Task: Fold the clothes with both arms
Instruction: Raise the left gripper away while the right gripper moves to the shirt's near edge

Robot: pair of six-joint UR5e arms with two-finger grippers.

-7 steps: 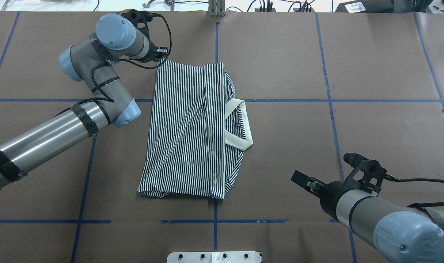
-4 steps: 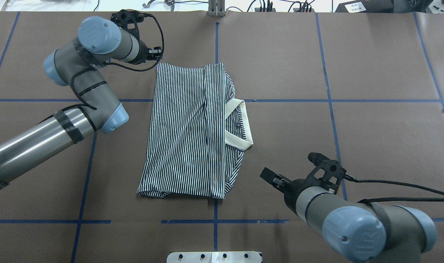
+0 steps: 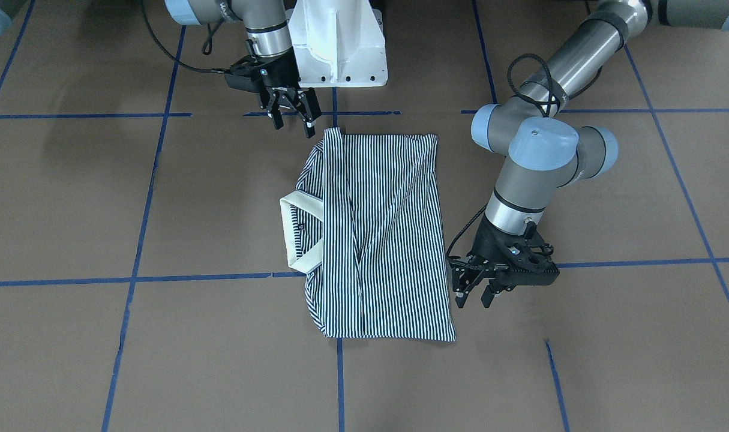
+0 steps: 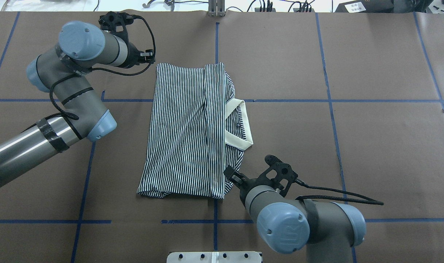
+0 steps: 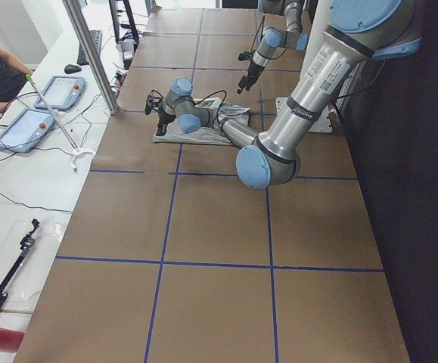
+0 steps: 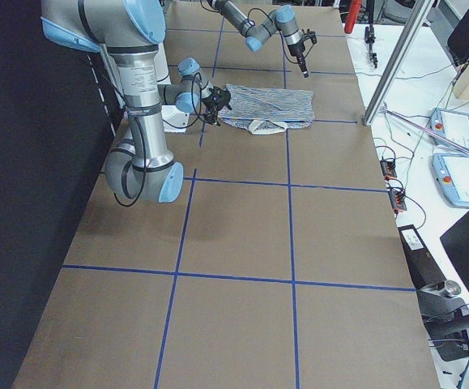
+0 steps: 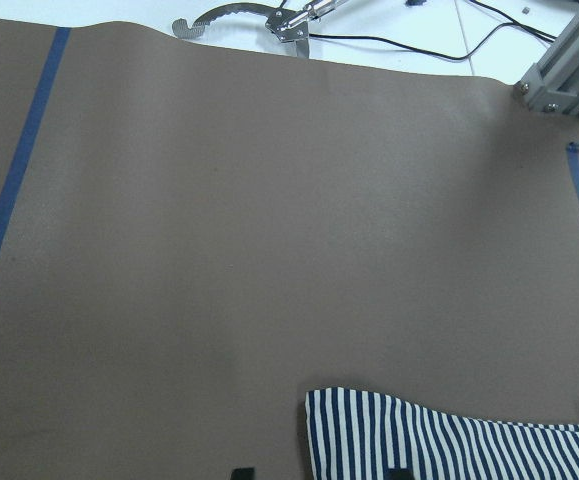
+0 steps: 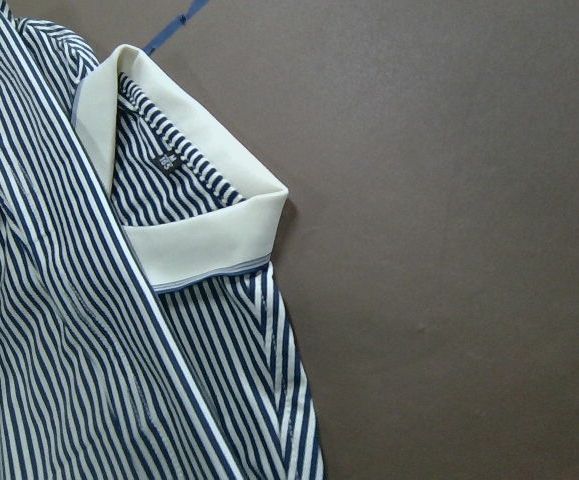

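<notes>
Where the shirt (image 4: 181,128) lies, blue tape (image 4: 353,100) crosses tabletop (image 4: 382,146).

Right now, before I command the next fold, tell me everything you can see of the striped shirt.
The striped shirt is soft navy-and-white fabric with a cream collar, a small dark label inside it. It lies flat on the brown table, sides folded inward into a long rectangle with shallow wrinkles, collar sticking out toward the robot's right. Nothing grips it: the open left pincer and open right pincer hover near opposite corners.
</notes>
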